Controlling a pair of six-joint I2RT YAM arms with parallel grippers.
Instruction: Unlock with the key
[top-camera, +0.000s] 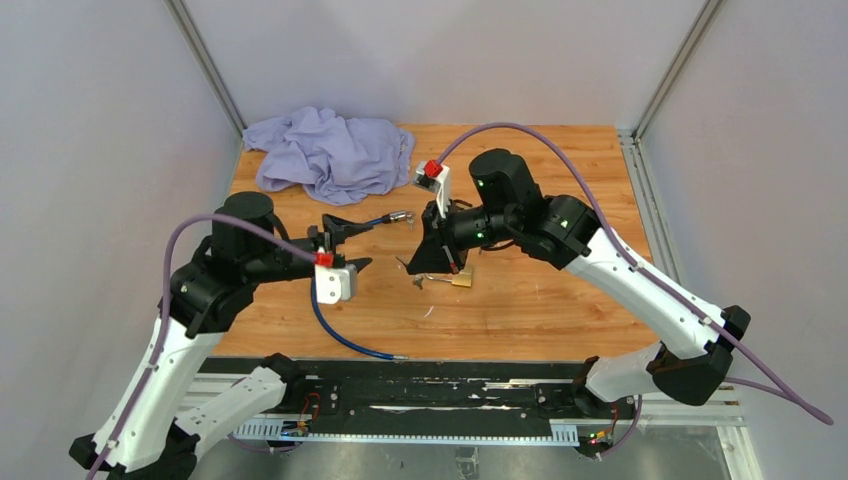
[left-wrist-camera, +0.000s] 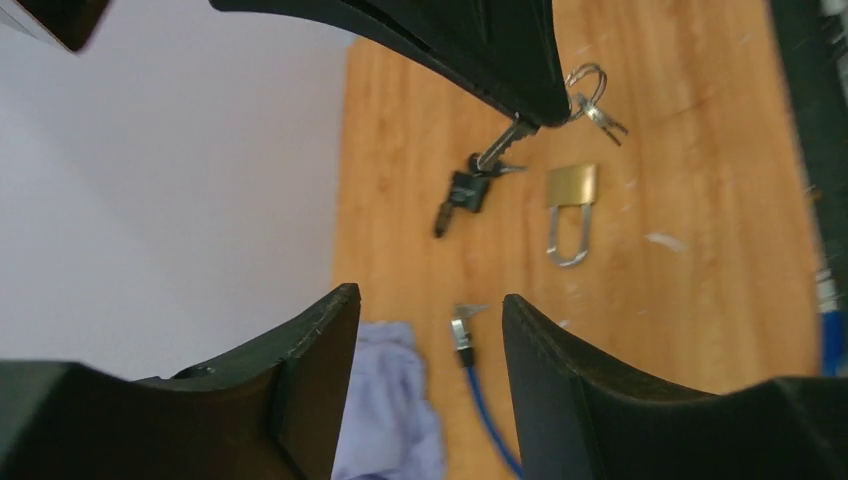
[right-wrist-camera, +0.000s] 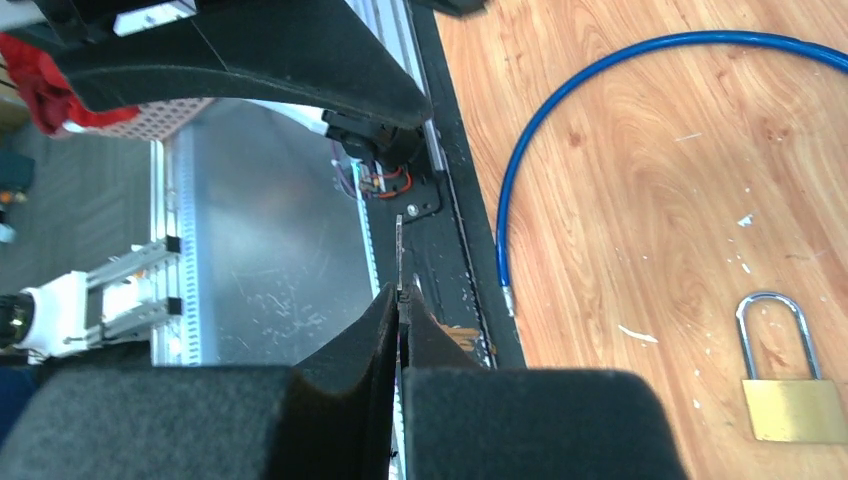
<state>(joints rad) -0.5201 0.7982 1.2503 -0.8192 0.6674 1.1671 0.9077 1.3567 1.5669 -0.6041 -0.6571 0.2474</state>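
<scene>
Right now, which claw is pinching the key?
The right claw, squeezed shut on the key. The left claw is open and holds nothing.

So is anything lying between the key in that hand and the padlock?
Nothing visible does. The right hand pinches the key, and the brass padlock lies uncovered on bare table close by. The blue cable lies apart from the padlock.

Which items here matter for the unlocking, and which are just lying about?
For the job: brass padlock, key pinched in the right end effector.
Lying about: blue cable, purple cloth.
</scene>
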